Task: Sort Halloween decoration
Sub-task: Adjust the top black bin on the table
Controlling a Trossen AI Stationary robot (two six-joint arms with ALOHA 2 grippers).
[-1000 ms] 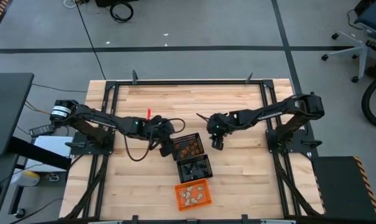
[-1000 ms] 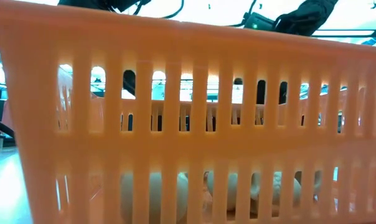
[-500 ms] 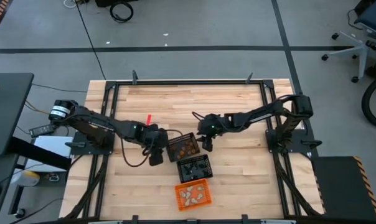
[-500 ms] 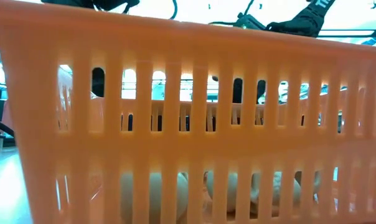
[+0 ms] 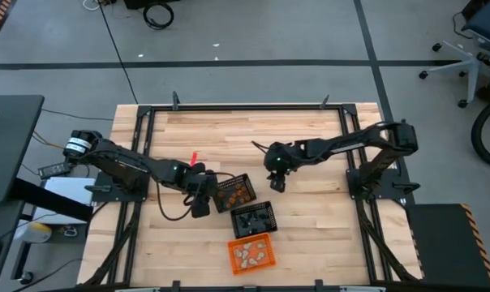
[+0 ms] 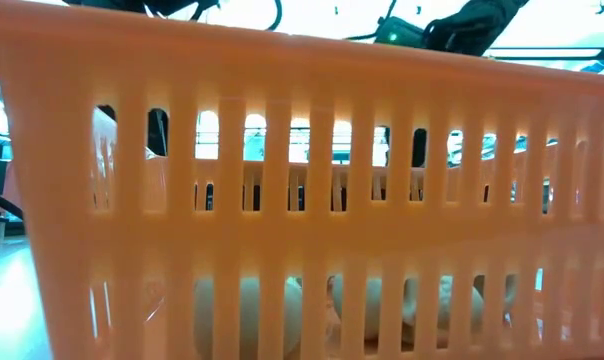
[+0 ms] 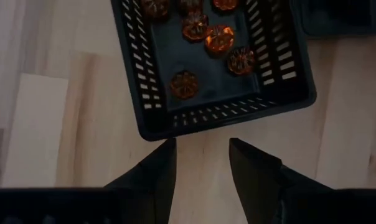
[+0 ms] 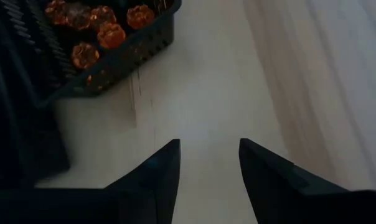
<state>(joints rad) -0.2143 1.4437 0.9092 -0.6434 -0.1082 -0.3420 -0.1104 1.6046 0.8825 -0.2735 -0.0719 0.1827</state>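
Observation:
Orange Halloween trinkets (image 7: 219, 37) lie in a black mesh basket (image 5: 233, 192) turned askew at mid table. A second black mesh basket (image 5: 254, 219) stands just nearer, and the orange basket (image 5: 251, 240) nearest, with cream-white trinkets (image 6: 267, 315) on its floor. My left gripper (image 5: 199, 206) hovers open at the first basket's left corner (image 7: 154, 132), fingers pointing down at bare wood. My right gripper (image 5: 275, 185) is open over bare wood on that basket's right side, clear of its wall (image 8: 113, 62).
The orange basket's slotted wall (image 6: 302, 150) fills the low view and hides most of the table. A small red thing (image 5: 193, 157) sticks out from the left arm. Bare wood stretches across the far half and along both sides of the basket row.
My left gripper has drawn back from the basket's left side toward the table's left and near edges and tipped steeper. My right gripper went toward the basket and came away again. The basket with orange trinkets has turned askew and slid slightly left.

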